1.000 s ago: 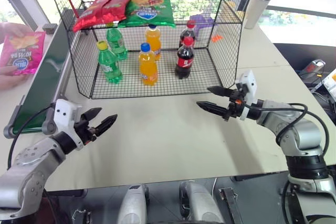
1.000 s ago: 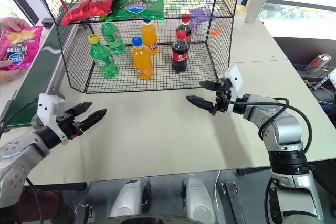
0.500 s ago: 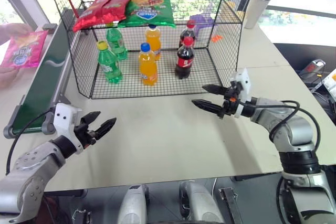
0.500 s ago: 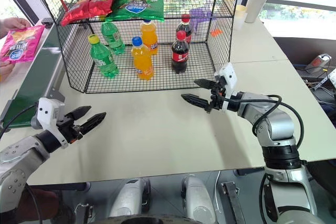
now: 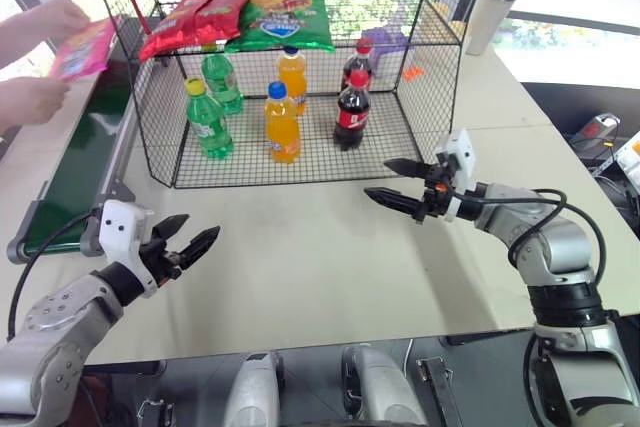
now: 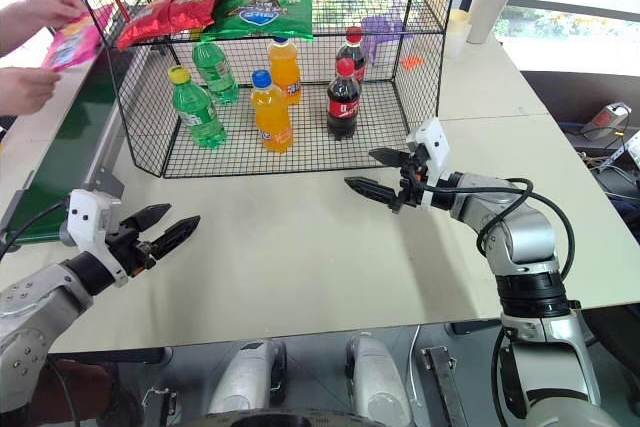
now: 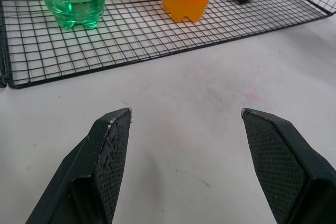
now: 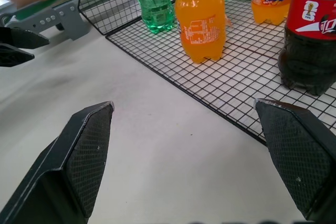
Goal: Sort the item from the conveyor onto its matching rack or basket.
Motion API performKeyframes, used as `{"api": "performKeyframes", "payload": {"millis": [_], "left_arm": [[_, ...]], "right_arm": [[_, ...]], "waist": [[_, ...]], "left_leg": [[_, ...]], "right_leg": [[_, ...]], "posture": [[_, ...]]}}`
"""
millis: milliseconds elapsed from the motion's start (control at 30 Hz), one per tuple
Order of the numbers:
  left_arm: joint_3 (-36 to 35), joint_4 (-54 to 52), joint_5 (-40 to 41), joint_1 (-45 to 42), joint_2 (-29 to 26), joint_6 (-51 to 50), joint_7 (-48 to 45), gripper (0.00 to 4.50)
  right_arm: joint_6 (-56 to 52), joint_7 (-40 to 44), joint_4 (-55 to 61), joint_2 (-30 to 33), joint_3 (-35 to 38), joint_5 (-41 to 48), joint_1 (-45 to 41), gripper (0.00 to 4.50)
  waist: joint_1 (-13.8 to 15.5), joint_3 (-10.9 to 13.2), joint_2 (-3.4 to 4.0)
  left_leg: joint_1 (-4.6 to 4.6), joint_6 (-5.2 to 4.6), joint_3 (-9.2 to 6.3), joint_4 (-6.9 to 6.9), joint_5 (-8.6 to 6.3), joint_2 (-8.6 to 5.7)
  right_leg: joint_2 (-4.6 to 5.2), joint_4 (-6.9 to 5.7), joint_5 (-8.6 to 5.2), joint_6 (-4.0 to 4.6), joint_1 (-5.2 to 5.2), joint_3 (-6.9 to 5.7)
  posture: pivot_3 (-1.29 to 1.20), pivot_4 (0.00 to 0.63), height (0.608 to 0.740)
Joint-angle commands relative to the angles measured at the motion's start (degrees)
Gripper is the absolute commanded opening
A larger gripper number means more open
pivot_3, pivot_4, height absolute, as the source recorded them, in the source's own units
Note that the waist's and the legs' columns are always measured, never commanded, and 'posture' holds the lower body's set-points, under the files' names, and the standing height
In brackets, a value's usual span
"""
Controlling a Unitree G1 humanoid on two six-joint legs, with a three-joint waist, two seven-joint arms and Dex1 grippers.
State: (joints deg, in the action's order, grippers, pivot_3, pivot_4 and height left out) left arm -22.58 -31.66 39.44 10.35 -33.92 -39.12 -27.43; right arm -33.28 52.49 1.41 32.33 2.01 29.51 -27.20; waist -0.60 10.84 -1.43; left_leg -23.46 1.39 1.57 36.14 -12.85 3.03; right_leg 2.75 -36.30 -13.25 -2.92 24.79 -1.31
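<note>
A person's hands hold the magenta-pink chip bag [image 5: 82,48] in the air at the far left, above the far part of the dark green conveyor [image 5: 82,162]. The black wire rack [image 5: 290,77] stands behind the table's middle, with red and green chip bags on its upper shelf and bottles on its floor. My left gripper [image 5: 187,238] hovers open over the table near the conveyor's front end, empty. My right gripper [image 5: 388,180] hangs open and empty just in front of the rack's right front corner.
Green, orange and cola bottles [image 5: 281,122] stand on the rack's floor. A steel tumbler [image 5: 490,13] stands on the table behind the rack at the right. The white table [image 5: 320,257] stretches between the two grippers.
The person's hands lifted the pink bag up and toward the rack side, above the belt. Both grippers stayed open and nearly still.
</note>
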Motion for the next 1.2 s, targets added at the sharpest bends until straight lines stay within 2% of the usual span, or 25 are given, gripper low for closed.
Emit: {"api": "performKeyframes", "payload": {"millis": [33, 567, 733, 800, 867, 967, 1067, 1200], "left_arm": [[-1.13, -2.11, 0.48, -0.18, 0.11, 1.17, 0.12, 3.49], [-1.45, -3.37, 0.44, -0.27, -0.41, 0.97, 0.09, 3.49], [-8.7, -7.44, 3.95, -0.64, -4.31, -1.41, 0.74, 3.49], [-15.09, -9.18, 1.82, 1.49, -8.61, -1.64, -0.22, 3.49], [-21.3, -9.16, -3.99, 5.0, -13.04, 0.16, -2.36, 3.49], [-27.33, -5.82, -22.08, 16.99, -18.4, 10.03, -6.91, 3.49], [-31.05, -1.25, -35.75, 25.65, -18.85, 22.5, -8.01, 3.49], [-33.87, 3.84, -49.97, 31.39, -16.43, 38.54, -3.79, 3.49]], "right_arm": [[1.32, 0.43, -0.06, -0.38, 0.33, -0.04, -1.37, 4.44], [2.63, 1.96, -0.77, 0.42, -0.02, -0.68, -1.45, 4.44], [-1.12, 4.26, -0.96, 1.99, 1.87, 2.5, -3.8, 4.44], [-3.94, 5.54, -0.48, 2.66, 3.36, 5.62, -5.56, 4.44], [-6.21, 5.95, -0.34, 2.15, 4.14, 8.27, -7.93, 4.44], [-8.08, 6.22, 0.06, -0.73, 3.47, 11.05, -11.71, 4.44], [-7.6, 6.92, 0.42, -3.42, 1.16, 11.04, -14.31, 4.44], [-5.3, 8.62, 0.66, -7.26, -2.98, 9.61, -17.05, 4.44]], "waist": [[0.01, 0.0, 0.0], [-0.01, 0.0, 0.0], [-0.04, 0.01, 0.0], [-0.13, 0.01, -0.01], [-0.43, 0.02, 0.0], [-0.82, 0.02, 0.03], [-0.52, 0.01, 0.17], [-0.03, 0.02, 0.17]], "left_leg": [[0.0, 0.0, 0.0, 0.0, 0.0, 0.0], [0.0, 0.0, 0.0, 0.0, 0.0, 0.0], [0.0, 0.0, -0.01, 0.0, 0.0, 0.0], [0.0, 0.0, -0.01, 0.0, 0.0, 0.01], [0.0, 0.0, 0.0, -0.04, 0.0, 0.02], [0.02, 0.0, 0.04, -0.16, -0.01, 0.03], [0.03, 0.0, 0.12, -0.31, -0.02, 0.06], [-0.1, 0.02, 0.16, -0.32, -0.03, 0.08]], "right_leg": [[0.0, 0.0, 0.0, 0.0, 0.0, 0.0], [0.0, 0.0, 0.0, 0.0, 0.0, 0.0], [0.0, 0.0, 0.0, 0.0, 0.0, 0.0], [0.0, -0.01, 0.0, 0.01, 0.02, 0.0], [-0.02, 0.0, 0.0, 0.01, 0.05, 0.0], [-0.03, 0.04, -0.02, 0.03, 0.12, 0.01], [-0.02, 0.1, -0.01, 0.08, 0.23, 0.02], [0.09, 0.15, 0.0, 0.12, 0.37, 0.0]], "posture": [[0.0, 0.15, 0.74], [0.0, 0.15, 0.74], [0.0, 0.15, 0.74], [0.0, 0.15, 0.74], [0.0, 0.15, 0.74], [0.0, 0.15, 0.74], [0.0, 0.15, 0.74], [0.0, 0.15, 0.74]]}}
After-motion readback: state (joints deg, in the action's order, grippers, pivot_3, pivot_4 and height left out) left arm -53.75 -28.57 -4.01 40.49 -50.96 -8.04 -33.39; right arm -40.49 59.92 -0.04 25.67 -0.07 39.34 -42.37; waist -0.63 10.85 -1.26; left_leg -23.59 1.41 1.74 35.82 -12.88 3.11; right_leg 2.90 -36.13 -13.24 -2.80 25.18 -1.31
